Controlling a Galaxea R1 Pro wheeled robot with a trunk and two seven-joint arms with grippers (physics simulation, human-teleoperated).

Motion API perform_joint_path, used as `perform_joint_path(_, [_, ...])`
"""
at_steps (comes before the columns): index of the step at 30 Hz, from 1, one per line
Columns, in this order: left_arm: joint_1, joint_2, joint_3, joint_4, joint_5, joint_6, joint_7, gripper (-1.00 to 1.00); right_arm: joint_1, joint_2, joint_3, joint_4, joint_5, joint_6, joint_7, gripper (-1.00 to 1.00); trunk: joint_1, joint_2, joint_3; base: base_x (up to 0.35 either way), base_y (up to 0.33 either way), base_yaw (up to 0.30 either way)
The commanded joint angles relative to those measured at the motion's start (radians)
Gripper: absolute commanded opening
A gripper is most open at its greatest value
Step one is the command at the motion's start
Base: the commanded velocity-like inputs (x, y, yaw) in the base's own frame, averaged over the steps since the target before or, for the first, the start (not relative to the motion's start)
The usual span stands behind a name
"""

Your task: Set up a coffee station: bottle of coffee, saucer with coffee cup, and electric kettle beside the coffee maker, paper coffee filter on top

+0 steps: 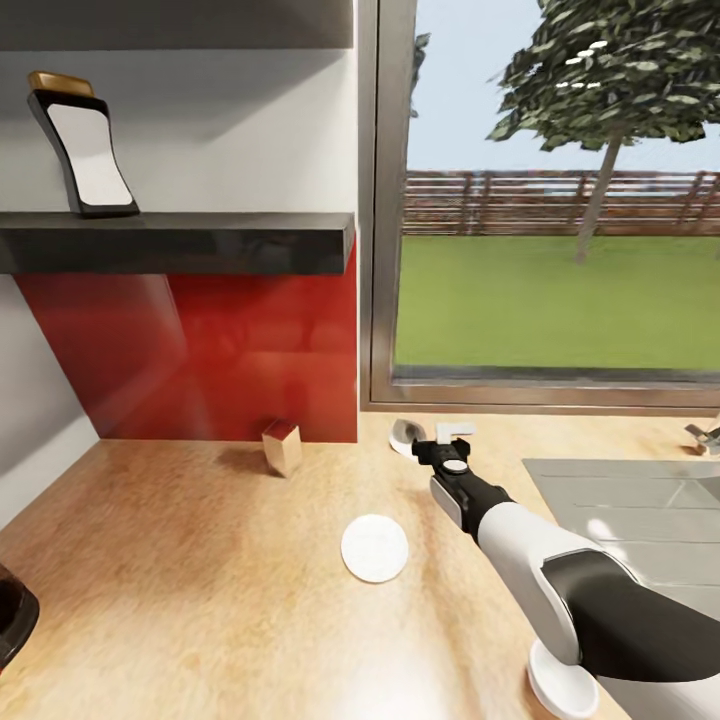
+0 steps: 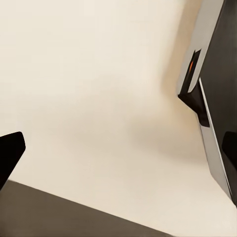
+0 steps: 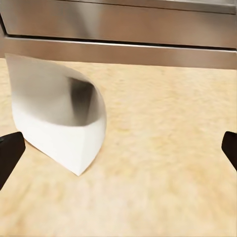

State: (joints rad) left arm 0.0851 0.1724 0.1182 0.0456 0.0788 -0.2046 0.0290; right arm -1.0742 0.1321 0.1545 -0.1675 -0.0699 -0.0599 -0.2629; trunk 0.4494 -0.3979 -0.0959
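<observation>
The paper coffee filter (image 1: 403,435) lies on the kitchen countertop (image 1: 200,560) just under the window, a white cone with its open mouth showing (image 3: 64,123). My right gripper (image 1: 441,437) is open right beside it, fingertips spread wide (image 3: 118,148), the filter ahead and off to one side. The saucer (image 1: 375,548) lies flat on the counter, nearer than the gripper. A black bottle of coffee (image 1: 82,150) with a golden cap stands on the dark shelf. A white rounded coffee cup (image 1: 560,688) peeks from under my right arm. My left gripper (image 2: 118,148) is open, facing a beige surface.
A steel sink (image 1: 630,500) is set into the counter at the right, with a tap (image 1: 703,436) at the far edge. A small wood-coloured box (image 1: 282,447) stands by the red backsplash. A dark rounded object (image 1: 12,612) shows at the lower left edge.
</observation>
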Motion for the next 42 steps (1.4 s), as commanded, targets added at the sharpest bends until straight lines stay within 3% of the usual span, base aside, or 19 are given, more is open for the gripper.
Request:
perform_joint_path(1, [-0.001, 0.000, 0.005, 0.002, 0.006, -0.006, -0.001, 1.00, -0.001, 0.000, 0.008, 0.002, -0.008, -0.003, -0.005, 1.00, 0.001, -0.002, -0.003, 0.019, 0.000, 0.000])
perform_joint_path(42, [0.001, 0.002, 0.005, 0.002, 0.006, -0.004, -0.001, 1.00, -0.001, -0.001, 0.011, 0.002, -0.006, -0.006, -0.009, 1.00, 0.001, -0.002, -0.006, 0.043, 0.000, 0.000])
